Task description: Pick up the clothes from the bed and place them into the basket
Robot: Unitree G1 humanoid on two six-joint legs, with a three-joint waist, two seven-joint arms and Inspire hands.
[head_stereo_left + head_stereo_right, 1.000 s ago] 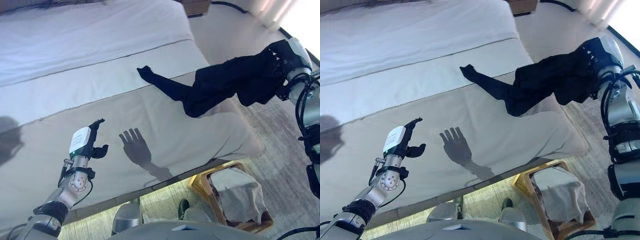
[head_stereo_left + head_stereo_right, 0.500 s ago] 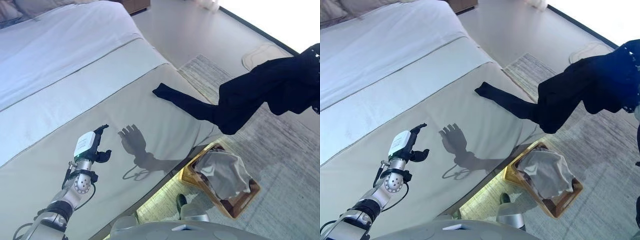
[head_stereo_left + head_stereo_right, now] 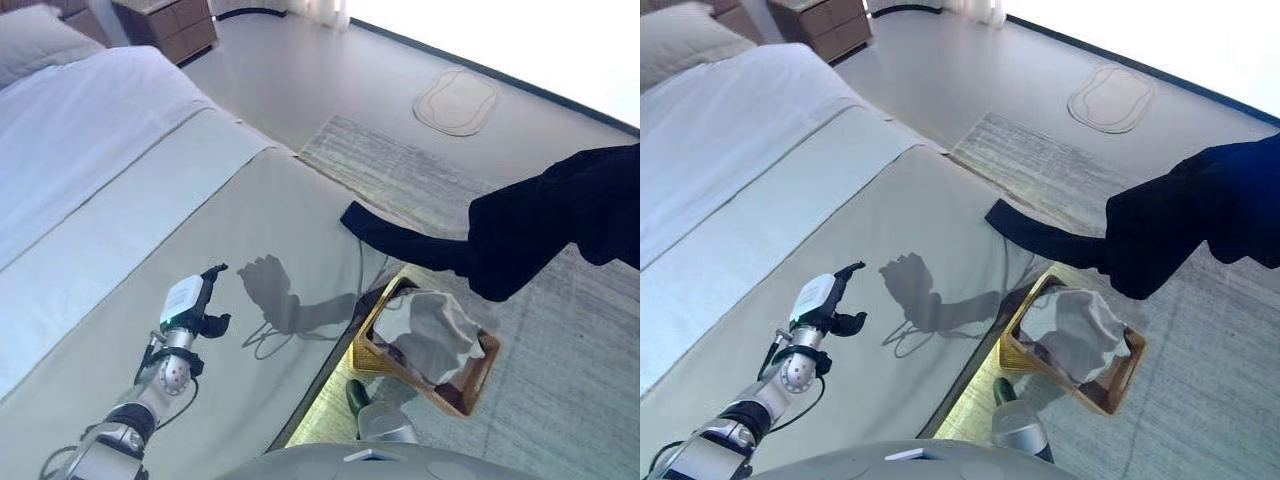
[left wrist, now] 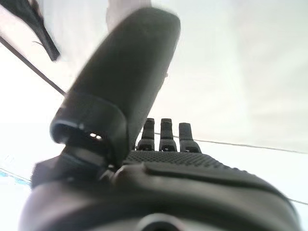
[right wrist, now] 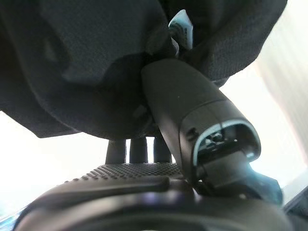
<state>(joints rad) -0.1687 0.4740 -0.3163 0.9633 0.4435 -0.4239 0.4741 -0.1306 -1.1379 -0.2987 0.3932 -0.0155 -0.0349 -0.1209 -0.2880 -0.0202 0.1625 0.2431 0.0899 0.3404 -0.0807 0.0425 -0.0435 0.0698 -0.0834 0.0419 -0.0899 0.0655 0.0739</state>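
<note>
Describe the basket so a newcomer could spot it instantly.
Start at the big bed with the beige cover; follow its foot edge down to the grey rug. There sits the tan rectangular woven basket, already holding a pale grey cloth. It is the only container on the floor, right below the hanging black garment.

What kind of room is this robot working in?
Most likely a bedroom. A large bed with a white sheet and a pillow fills much of the view, a wooden nightstand stands by its head, and a wicker basket holding laundry sits on a rug beside it.
</note>
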